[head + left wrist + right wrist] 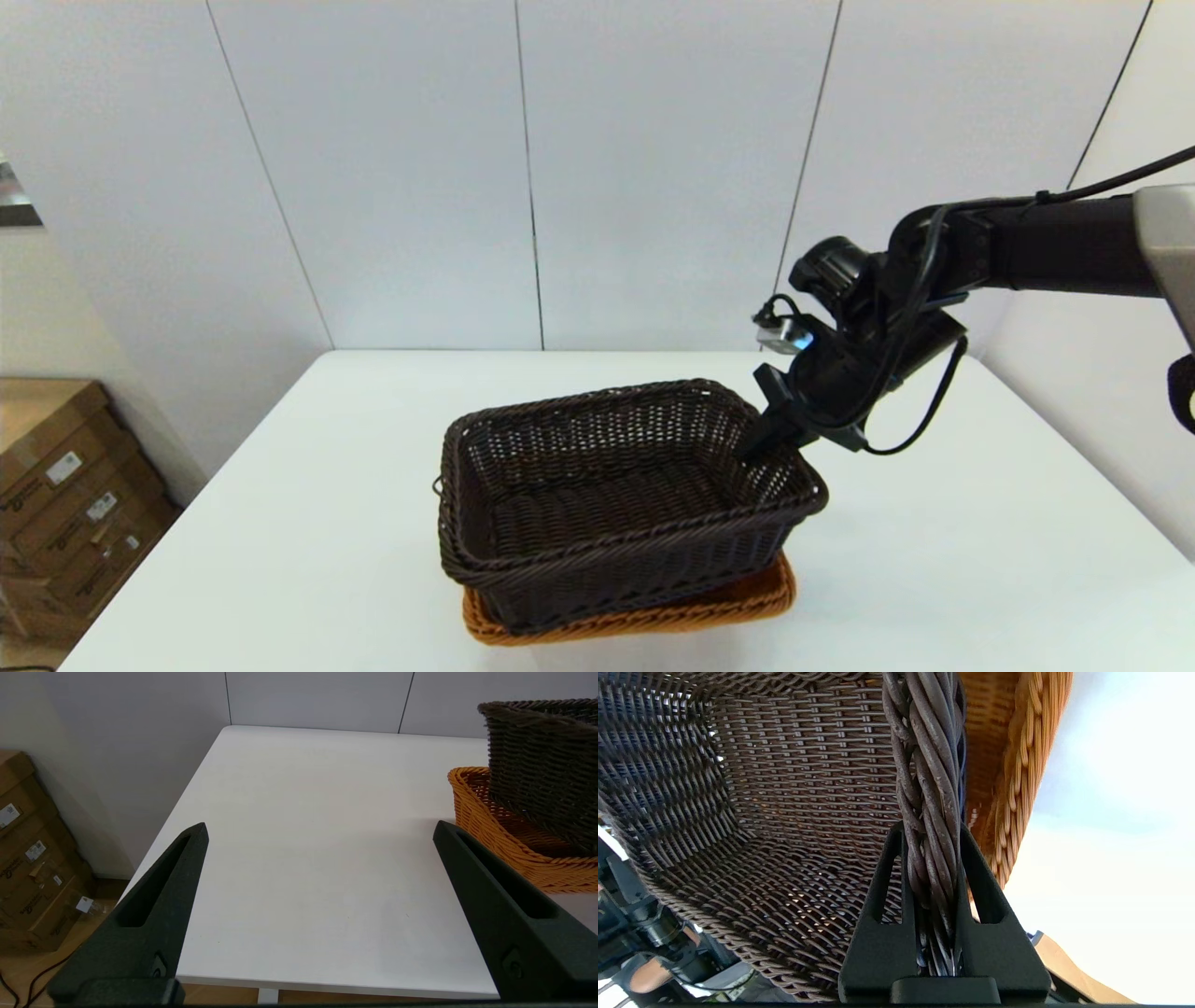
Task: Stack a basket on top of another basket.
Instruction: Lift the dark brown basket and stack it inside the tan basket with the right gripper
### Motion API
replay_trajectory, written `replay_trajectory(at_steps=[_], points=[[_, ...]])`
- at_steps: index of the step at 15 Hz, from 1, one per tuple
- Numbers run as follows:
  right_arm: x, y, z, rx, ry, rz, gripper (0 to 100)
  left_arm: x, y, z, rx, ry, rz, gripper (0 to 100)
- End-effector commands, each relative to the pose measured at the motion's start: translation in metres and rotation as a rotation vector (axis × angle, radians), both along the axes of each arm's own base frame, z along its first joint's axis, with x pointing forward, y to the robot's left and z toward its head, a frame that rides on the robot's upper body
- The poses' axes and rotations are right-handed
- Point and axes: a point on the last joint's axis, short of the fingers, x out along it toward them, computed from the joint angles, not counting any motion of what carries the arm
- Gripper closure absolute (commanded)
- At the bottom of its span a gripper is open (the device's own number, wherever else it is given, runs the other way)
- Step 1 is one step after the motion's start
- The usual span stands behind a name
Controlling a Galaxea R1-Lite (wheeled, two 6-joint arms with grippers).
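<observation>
Baskets sit near the front middle of a white table (934, 560), one inside the other. A dark brown wicker basket (616, 495), deep with open-weave sides, rests in a shallower orange wicker basket (747, 597); only the orange basket's front rim and right corner show beneath it in the head view. The dark basket sits slightly tilted, its right end higher than its left.

From the right side a black arm reaches in, and the right gripper (761, 439) clamps the dark basket's braided rim at the middle of its right side. The right wrist view shows this closely: the two black fingers (882, 933) pinch the thick twisted rim between them, one finger inside the basket and one outside (the orange basket's braided edge is visible just beyond the dark wall).

The left gripper (320, 828) hangs off to the left of the baskets, raised by the table's near edge, its fingers spread wide apart and holding nothing. Its view shows both baskets from the side, dark one nested in orange. Cardboard boxes (65, 495) stand on the floor left of the table
</observation>
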Motion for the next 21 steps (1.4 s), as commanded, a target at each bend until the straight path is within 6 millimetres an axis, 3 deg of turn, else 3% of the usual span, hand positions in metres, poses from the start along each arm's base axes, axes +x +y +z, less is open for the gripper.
replay_trajectory(at_steps=[1, 6, 12, 21], points=[[0.012, 0.004, -0.012, -0.006, 0.014, 0.001, 100, 0.000, 0.000, 0.000, -0.001, -0.002, 0.000, 0], [0.021, 0.006, -0.013, 0.000, -0.006, 0.000, 100, 0.000, 0.000, 0.000, -0.001, -0.003, 0.000, 0], [0.029, 0.008, -0.030, -0.015, 0.023, -0.003, 100, 0.000, 0.000, 0.000, -0.001, -0.002, 0.002, 0], [0.031, -0.003, -0.020, -0.050, -0.010, -0.044, 100, 0.000, 0.000, 0.000, -0.001, -0.003, 0.000, 0]])
